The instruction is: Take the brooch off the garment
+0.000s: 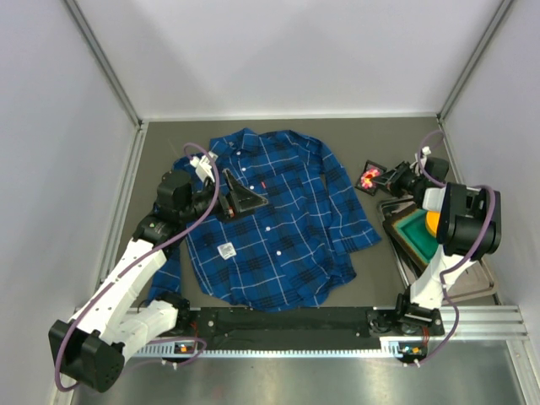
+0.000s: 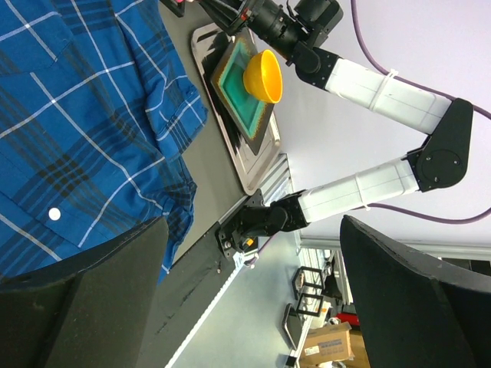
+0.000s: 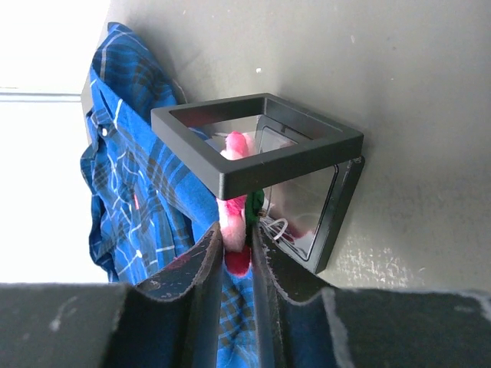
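Note:
The garment (image 1: 283, 232) is a blue plaid shirt lying flat on the dark table, also seen in the left wrist view (image 2: 77, 115) and the right wrist view (image 3: 134, 192). The brooch (image 3: 236, 222), pink and red, is off the shirt and pinched between the fingers of my right gripper (image 3: 236, 257). It is held at a small open black square box (image 3: 261, 146) to the right of the shirt (image 1: 372, 179). My left gripper (image 1: 245, 201) hovers over the shirt's chest, its jaws wide apart and empty (image 2: 249, 295).
An orange bowl (image 1: 433, 221) sits on a green tray (image 1: 409, 232) stacked on a metal tray at the right, also in the left wrist view (image 2: 263, 75). A white printed tag (image 1: 226, 250) lies on the shirt. Grey walls enclose the table.

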